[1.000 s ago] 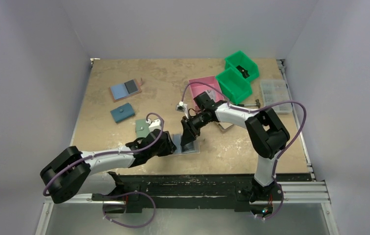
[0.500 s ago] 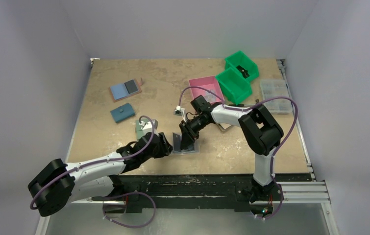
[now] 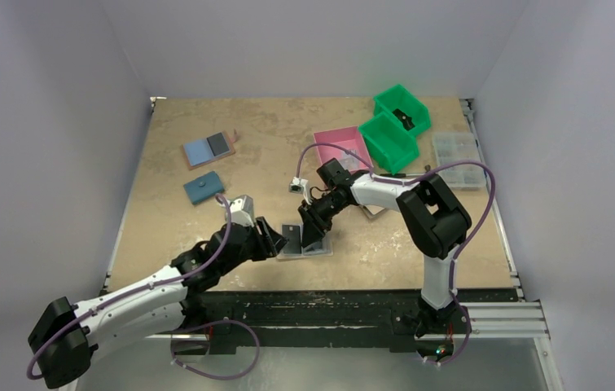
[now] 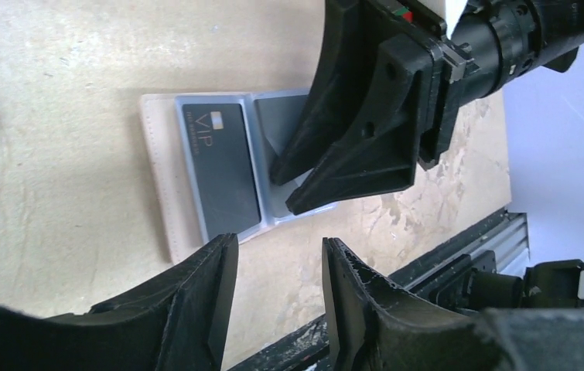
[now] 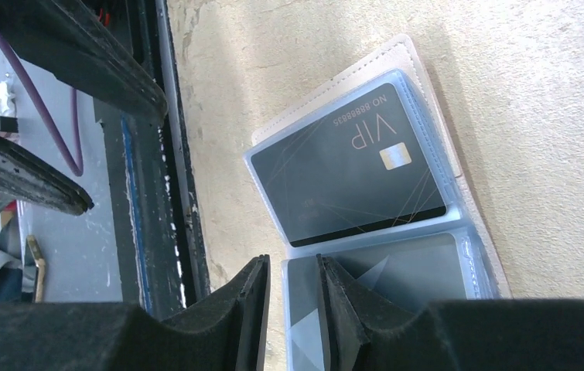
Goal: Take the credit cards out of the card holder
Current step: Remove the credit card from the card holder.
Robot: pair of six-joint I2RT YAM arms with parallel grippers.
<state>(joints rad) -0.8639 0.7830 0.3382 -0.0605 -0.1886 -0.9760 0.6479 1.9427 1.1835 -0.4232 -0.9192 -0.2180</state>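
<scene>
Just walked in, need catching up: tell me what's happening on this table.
The card holder lies open on the table. The right gripper has its tips down on one panel's edge; whether it pinches is unclear. The left gripper hovers open and empty beside it. The dark VIP card sits in its sleeve.

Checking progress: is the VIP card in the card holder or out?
In: the dark VIP card lies behind clear plastic in the spread-open card holder.
</scene>
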